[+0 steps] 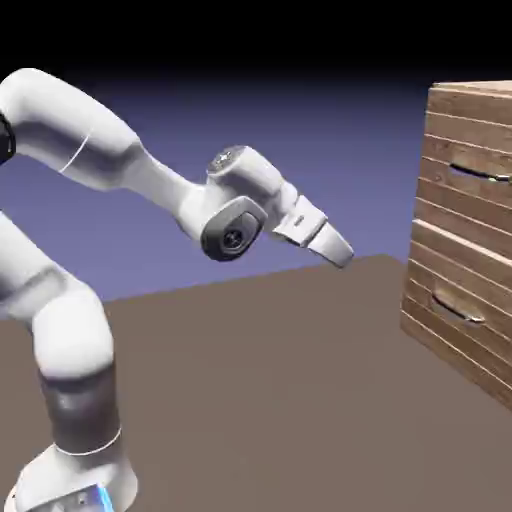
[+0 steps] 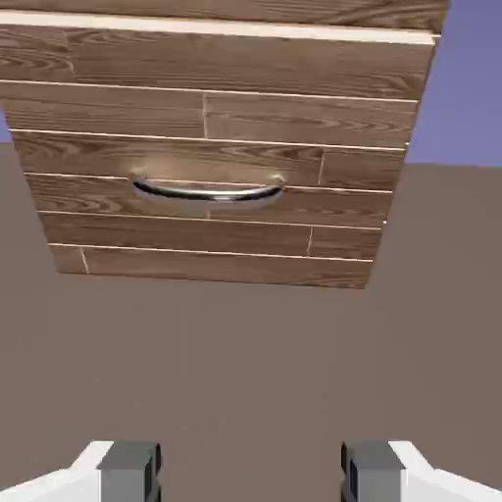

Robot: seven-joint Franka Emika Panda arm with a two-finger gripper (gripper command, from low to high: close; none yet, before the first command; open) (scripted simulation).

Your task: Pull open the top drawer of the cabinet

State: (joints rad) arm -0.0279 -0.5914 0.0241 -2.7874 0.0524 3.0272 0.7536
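Claw is released: in the hand view its 2 grey fingertips sit wide apart at the bottom edge, with only bare brown table between them. Nothing gripped.

In the exterior view the claw hangs in free air, pointing right and slightly down, well apart from the cabinet, above the table. No contact with anything.

The white arm rises from the lower left, elbows high, then reaches right toward the cabinet.

The hand view looks at the plank front of the cabinet, with 1 curved silver handle in frame, left of centre. I can't tell from this view alone which drawer it belongs to.

The exterior view shows both fronts. The top drawer is in the upper part of the cabinet, at the right edge of frame, and its handle is higher than the claw. It looks flush with the cabinet face, so shut. The lower drawer sits below it, its handle lower than the claw, also flush.

Blue-violet backdrop behind.
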